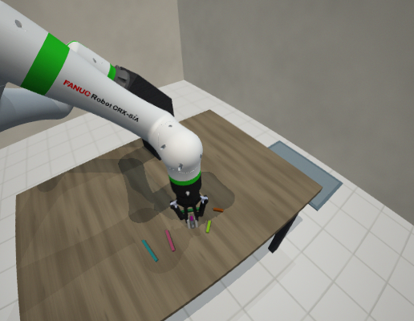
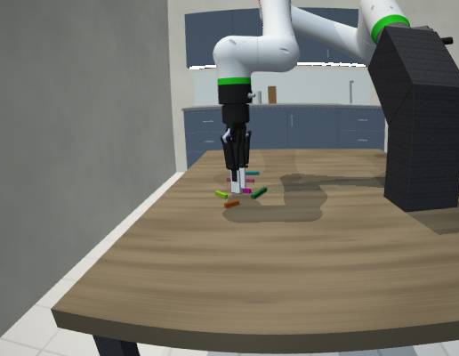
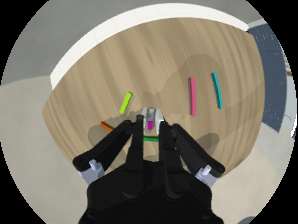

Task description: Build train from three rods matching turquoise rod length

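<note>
My gripper [image 1: 192,225] [image 2: 238,189] [image 3: 151,113] is low at the table, its fingers slightly open on either side of a grey rod [image 1: 192,223] [image 3: 151,115]. The grey rod is partly hidden by the fingertips. A magenta rod [image 1: 191,218] [image 2: 246,190] [image 3: 150,125] lies flat at its end, in line with it; whether they touch I cannot tell. A lime rod [image 1: 209,226] [image 2: 221,194] [image 3: 126,103] lies apart and angled. The turquoise rod [image 1: 149,250] [image 2: 252,173] [image 3: 217,91] lies apart, beyond a pink rod [image 1: 170,241] [image 2: 250,181] [image 3: 193,96].
A green rod [image 2: 259,192] [image 3: 151,139] lies crosswise beyond the magenta rod's far end, with a small gap. An orange rod [image 1: 218,209] [image 2: 231,204] [image 3: 107,126] lies beyond the lime rod. The arm's dark pedestal [image 2: 422,147] stands at the table's side.
</note>
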Controlling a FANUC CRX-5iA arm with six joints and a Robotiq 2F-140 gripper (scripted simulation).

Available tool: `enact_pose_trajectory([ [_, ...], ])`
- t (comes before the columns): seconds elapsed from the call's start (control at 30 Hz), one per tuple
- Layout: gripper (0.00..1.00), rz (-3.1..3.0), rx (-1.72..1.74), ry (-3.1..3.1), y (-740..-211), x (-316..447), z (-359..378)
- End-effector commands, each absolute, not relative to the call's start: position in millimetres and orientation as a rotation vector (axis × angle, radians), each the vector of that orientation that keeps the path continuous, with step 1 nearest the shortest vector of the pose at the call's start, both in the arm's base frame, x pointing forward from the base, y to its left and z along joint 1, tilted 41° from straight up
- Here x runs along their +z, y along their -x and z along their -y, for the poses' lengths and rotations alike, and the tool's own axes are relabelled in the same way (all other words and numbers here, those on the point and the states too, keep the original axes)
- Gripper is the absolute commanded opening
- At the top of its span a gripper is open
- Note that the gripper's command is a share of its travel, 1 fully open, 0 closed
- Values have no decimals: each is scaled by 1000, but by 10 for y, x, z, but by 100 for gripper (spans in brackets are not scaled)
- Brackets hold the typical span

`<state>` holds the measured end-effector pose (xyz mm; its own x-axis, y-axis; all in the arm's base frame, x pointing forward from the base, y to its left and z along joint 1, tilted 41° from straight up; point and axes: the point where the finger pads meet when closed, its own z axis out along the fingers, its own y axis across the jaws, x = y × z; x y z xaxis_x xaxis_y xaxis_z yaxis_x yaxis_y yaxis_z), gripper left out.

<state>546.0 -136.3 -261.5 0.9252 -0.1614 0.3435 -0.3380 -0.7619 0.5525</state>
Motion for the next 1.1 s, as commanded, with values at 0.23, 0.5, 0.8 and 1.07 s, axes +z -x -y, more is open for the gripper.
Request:
enact_pose_trajectory([
  [0.23, 15, 354, 366, -2443, -5434, -2497, 1263],
  [0.5, 15, 354, 366, -2443, -5381, -2264, 1071],
  [0.8, 15, 354, 366, -2443, -5314, -1970, 828],
  [1.07, 15, 354, 366, -2443, -5305, -1932, 796],
])
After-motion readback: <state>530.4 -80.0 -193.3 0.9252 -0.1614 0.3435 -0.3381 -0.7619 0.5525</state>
